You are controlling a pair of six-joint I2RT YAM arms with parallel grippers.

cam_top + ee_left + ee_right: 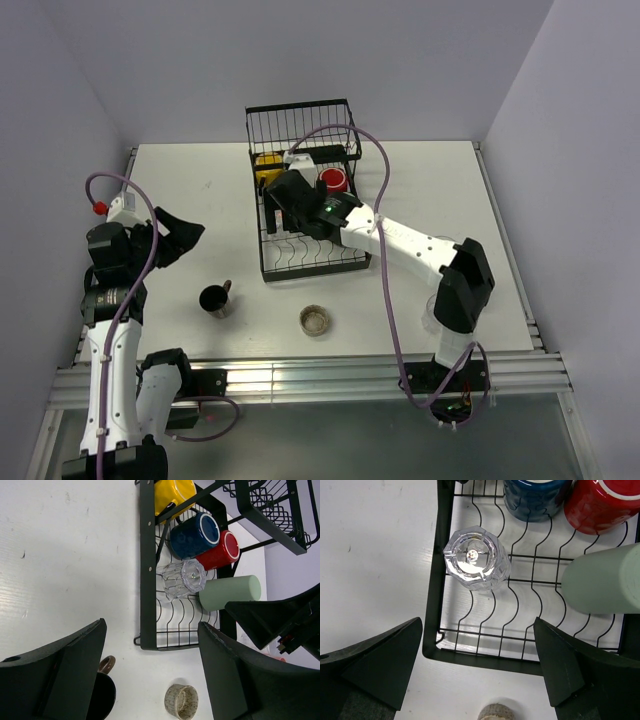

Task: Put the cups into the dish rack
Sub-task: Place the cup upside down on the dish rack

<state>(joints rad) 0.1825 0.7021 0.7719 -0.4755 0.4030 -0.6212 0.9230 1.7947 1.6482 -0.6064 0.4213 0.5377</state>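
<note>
The black wire dish rack [305, 262] stands at the table's middle back. In it lie a yellow mug [172, 494], a navy mug [194, 534], a red mug [220, 551], a clear glass [476, 557] and a green tumbler [605, 580]. On the table in front of the rack stand a black mug [215, 299] and a low brownish glass cup [315, 320]. My right gripper [477, 625] hangs open over the rack's near end, holding nothing. Left of the rack, my left gripper [152, 626] is open and empty above the table, with the black mug under its left finger.
The rack's taller basket section [300, 125] stands at the far end by the back wall. What looks like a clear glass [432, 312] stands half hidden by the right arm's elbow. The right arm's purple cable [385, 260] loops over the table.
</note>
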